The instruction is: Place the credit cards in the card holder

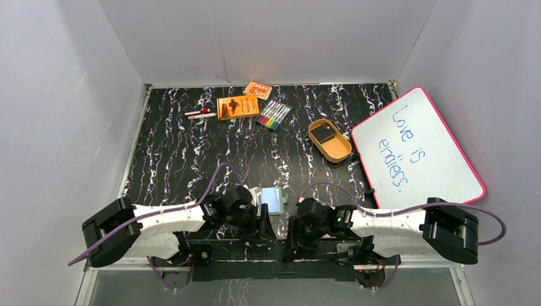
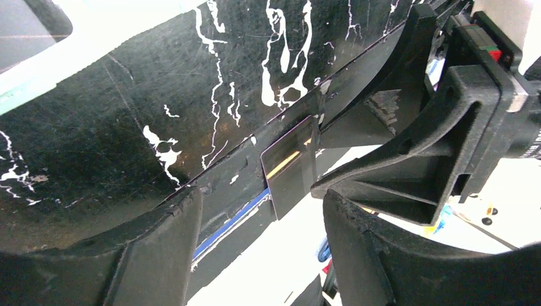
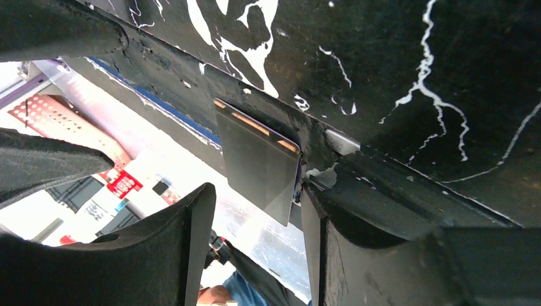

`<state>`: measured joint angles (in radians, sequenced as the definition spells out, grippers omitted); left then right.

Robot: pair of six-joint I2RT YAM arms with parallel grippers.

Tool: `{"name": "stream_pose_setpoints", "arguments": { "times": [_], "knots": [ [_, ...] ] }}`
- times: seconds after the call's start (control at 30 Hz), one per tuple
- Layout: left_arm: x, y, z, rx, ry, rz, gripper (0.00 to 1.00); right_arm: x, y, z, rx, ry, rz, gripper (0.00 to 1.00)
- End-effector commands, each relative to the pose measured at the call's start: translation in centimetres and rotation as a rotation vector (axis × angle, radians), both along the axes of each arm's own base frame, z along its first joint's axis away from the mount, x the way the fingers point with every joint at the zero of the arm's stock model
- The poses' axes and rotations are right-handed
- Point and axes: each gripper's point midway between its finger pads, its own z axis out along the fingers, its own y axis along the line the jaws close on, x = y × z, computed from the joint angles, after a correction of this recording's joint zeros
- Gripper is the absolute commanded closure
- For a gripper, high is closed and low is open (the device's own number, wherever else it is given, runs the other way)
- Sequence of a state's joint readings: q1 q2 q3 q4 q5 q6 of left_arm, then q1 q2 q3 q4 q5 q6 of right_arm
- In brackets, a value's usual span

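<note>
Card holder (image 1: 273,199) top view only — credit card (image 3: 258,159) wrist views; both jaws parted.

Top view taken from above, behind arm bases (image 1: 203,254); whole table (image 1: 178,159) covered, looking down and forward. Wrist views set close at near table edge, faced inward. Dark card (image 2: 290,166) at edge shared by both.

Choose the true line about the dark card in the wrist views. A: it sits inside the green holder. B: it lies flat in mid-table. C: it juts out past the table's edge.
C: in the right wrist view the credit card sticks out beyond the table edge, with open space behind its lower half.
</note>
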<state>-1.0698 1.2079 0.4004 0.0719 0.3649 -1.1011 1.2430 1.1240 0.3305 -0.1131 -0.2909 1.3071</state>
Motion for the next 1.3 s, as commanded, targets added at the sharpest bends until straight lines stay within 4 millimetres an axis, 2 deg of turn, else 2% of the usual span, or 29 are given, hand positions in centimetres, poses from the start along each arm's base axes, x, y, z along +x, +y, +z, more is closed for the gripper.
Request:
{"name": "stream_pose_setpoints", "arguments": {
  "times": [0.0, 0.27, 0.47, 0.8, 1.07, 1.17, 1.27],
  "knots": [
    [-0.7, -0.1, 0.1, -0.022, 0.018, -0.016, 0.35, 0.0, 0.4, -1.0, 0.005, 0.002, -0.035, 0.42],
    [-1.5, 0.2, -1.4, -0.005, 0.053, -0.011, 0.38, 0.9, 1.0, -0.4, 0.063, -0.032, -0.097, 0.57],
    [-1.9, -0.7, -1.8, -0.022, 0.063, -0.041, 0.40, 0.8, 1.3, -0.2, 0.089, -0.033, -0.090, 0.71],
    [-3.9, -2.6, -2.0, -0.072, 0.123, -0.155, 0.49, 0.9, 1.4, -0.2, 0.093, -0.041, -0.087, 0.77],
    [-4.2, -2.7, -2.0, -0.090, 0.130, -0.163, 0.64, 0.8, 1.5, -0.2, 0.096, -0.044, -0.081, 0.80],
    [-4.2, -2.7, -2.0, -0.088, 0.125, -0.160, 0.70, 0.9, 1.6, -0.2, 0.098, -0.050, -0.079, 0.85],
    [-4.0, -2.6, -2.2, -0.074, 0.118, -0.153, 0.71, 1.0, 1.8, 0.1, 0.109, -0.057, -0.081, 0.92]
  ]
}}
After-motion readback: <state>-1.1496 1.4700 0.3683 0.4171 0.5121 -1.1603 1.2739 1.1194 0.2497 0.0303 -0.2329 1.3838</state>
